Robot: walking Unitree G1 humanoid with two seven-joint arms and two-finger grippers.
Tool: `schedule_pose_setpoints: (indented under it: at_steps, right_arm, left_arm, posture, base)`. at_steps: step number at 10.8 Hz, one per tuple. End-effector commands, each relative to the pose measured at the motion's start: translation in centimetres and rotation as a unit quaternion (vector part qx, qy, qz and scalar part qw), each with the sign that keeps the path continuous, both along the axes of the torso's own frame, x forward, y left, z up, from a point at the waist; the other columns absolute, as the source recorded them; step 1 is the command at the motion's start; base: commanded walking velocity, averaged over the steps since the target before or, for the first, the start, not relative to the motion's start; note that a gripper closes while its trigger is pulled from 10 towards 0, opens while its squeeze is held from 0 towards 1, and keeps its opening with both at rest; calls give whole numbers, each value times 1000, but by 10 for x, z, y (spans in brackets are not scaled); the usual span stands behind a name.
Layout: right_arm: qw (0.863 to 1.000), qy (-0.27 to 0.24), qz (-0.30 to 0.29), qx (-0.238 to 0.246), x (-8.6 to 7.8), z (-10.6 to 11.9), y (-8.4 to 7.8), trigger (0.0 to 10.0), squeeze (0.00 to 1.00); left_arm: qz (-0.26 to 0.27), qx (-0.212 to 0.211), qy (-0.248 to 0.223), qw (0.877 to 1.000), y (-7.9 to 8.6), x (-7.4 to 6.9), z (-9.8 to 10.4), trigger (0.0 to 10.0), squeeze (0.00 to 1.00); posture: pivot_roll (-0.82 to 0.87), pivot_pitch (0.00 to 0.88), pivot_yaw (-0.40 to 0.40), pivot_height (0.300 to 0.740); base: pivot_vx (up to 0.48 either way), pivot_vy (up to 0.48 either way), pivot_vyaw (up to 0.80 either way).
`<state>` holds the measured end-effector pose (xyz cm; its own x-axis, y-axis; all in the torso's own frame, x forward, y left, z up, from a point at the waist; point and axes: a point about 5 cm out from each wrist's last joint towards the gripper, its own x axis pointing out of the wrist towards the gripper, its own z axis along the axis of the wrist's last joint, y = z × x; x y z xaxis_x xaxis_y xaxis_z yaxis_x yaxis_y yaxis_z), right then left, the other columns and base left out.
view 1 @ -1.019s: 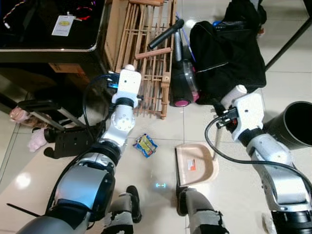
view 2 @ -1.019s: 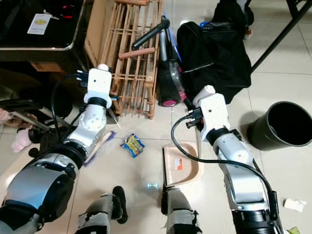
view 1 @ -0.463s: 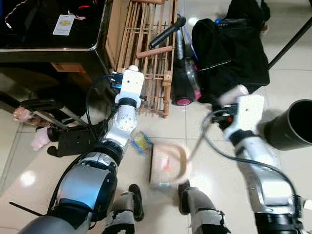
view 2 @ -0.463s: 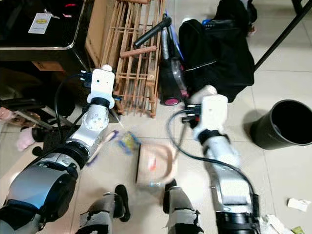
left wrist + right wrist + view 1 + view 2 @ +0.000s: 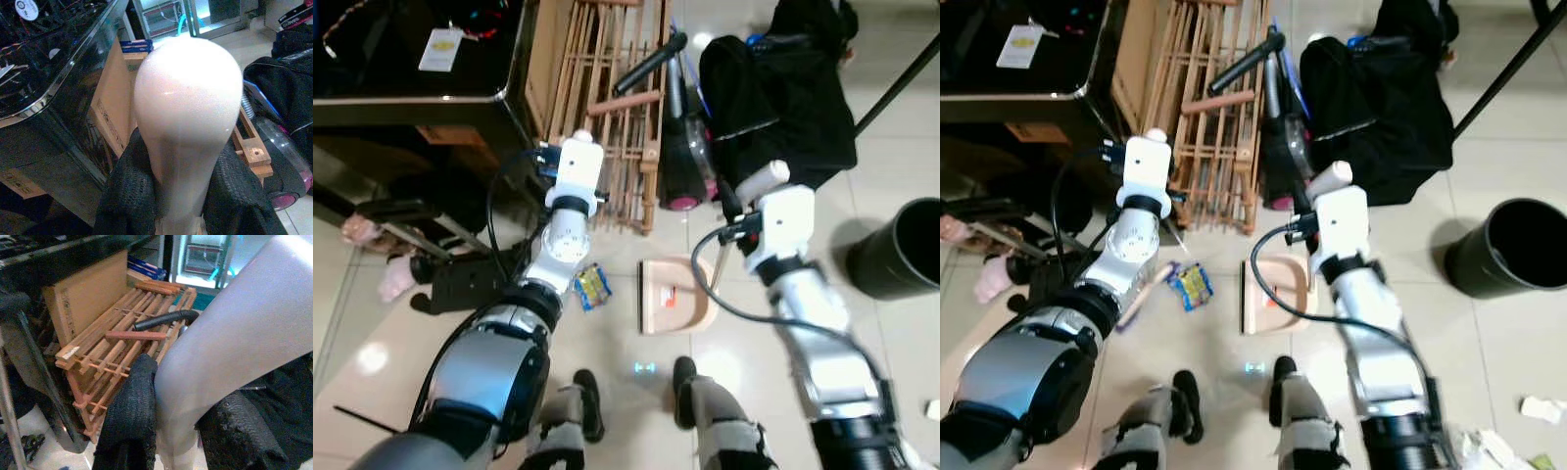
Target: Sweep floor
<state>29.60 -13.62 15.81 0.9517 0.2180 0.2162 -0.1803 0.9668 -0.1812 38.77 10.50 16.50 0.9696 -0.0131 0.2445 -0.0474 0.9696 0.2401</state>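
Note:
A blue and yellow snack wrapper (image 5: 592,286) lies on the tiled floor between my arms. The beige dustpan (image 5: 674,308) rests on the floor just right of it, with its dark lip facing the wrapper. My right gripper (image 5: 183,421) is shut on the dustpan's pale handle (image 5: 230,338). My left gripper (image 5: 183,188) is shut on the rounded cream top of the broom handle (image 5: 188,103). The broom's pink and purple head (image 5: 1144,290) shows beside my left forearm, left of the wrapper.
A wooden rack (image 5: 612,108) leans on a black table (image 5: 411,49) ahead. A vacuum cleaner (image 5: 680,166) and a black bag (image 5: 783,88) lie behind the dustpan. A black bin (image 5: 901,250) stands at the right. Paper scraps (image 5: 1533,406) lie at the lower right. My feet (image 5: 690,392) are below.
My right arm has swung the dustpan to the left and a little forward, close to the wrapper. The left arm has barely moved, but the wrapper has shifted a little to the left.

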Motion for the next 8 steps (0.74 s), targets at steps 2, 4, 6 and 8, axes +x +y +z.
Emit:
schedule_pose_setpoints:
  at_steps: [2,4,6,8]
  right_arm:
    - [1000,-19,-8,1,-3,-10,10,10000,0]
    - [1000,-17,-15,-11,-4,-29,24,10000,0]
    - [1000,1,-20,5,-2,-42,35,10000,0]
    - [999,27,-17,42,1,-44,45,10000,0]
  left_arm:
    - [11,-37,18,999,-2,1,-2,10000,0]
    - [11,-90,20,996,-12,2,3,10000,0]
    - [7,-154,21,988,-28,1,8,10000,0]
    - [31,-236,17,971,-33,4,20,10000,0]
  posture:
    - [-76,367,86,740]
    - [-66,357,91,740]
    - [-55,349,89,740]
    - [-65,345,89,740]
  base:
    - [0,0,0]
    - [0,0,0]
    - [0,0,0]
    - [0,0,0]
